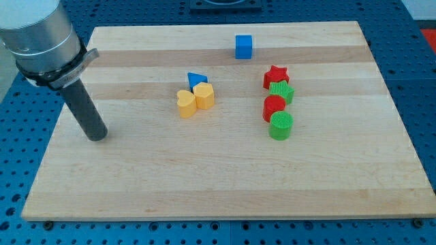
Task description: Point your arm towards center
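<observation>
My tip (97, 135) rests on the wooden board (225, 177) near its left side, well to the left of all the blocks and about level with the green cylinder. A yellow heart (185, 103) and a yellow hexagon (204, 96) sit touching, with a blue triangle (196, 79) just above them. A blue cube (244, 46) stands alone near the view's top. On the right, a red star (276, 75), a green star (281, 91), a red block (274, 107) and a green cylinder (281, 125) form a close column.
The board lies on a blue perforated table (422, 82). The arm's grey body (37, 34) fills the view's top left corner above the rod.
</observation>
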Controlling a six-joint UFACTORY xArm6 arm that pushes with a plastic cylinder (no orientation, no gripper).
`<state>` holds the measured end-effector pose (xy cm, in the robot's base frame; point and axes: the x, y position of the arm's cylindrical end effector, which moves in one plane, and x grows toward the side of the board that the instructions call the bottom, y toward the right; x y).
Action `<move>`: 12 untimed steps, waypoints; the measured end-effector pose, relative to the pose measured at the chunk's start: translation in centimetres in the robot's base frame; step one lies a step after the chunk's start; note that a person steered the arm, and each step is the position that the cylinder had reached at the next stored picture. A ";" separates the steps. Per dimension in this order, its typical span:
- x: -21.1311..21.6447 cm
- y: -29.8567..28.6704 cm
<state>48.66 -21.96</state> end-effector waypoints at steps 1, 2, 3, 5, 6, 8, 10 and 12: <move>0.8 1.1; 1.4 7.2; 1.2 10.2; -1.6 12.4; -2.1 12.4; -2.1 17.5; -2.1 18.1; -0.9 18.1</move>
